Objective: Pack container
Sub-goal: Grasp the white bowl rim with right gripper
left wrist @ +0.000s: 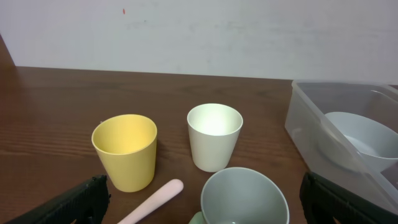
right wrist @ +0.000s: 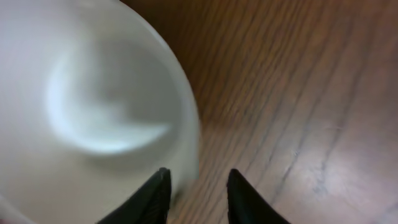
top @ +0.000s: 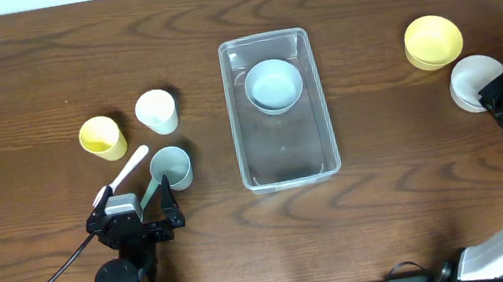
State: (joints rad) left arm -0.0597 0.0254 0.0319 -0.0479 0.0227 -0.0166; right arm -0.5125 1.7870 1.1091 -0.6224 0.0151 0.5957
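The clear container (top: 324,140) stands mid-table with a pale blue bowl (top: 273,85) in its far end. The container's corner (left wrist: 311,118) shows again in the left wrist view. At the right, my right gripper (right wrist: 198,177) straddles the rim of a white bowl (right wrist: 93,112), one finger over the bowl's inside, the other over bare wood, with a gap on both sides. From overhead that gripper (top: 500,100) sits at the white bowl's (top: 473,81) near right edge. My left gripper (top: 134,195) is wide open just short of a grey-green cup (left wrist: 245,199), holding nothing.
A yellow bowl (top: 433,39) sits beyond the white one. On the left stand a yellow cup (left wrist: 125,149) and a white cup (left wrist: 214,134). A pink spoon (left wrist: 155,199) lies between the yellow and grey-green cups. A green handle (top: 150,191) lies against the grey-green cup.
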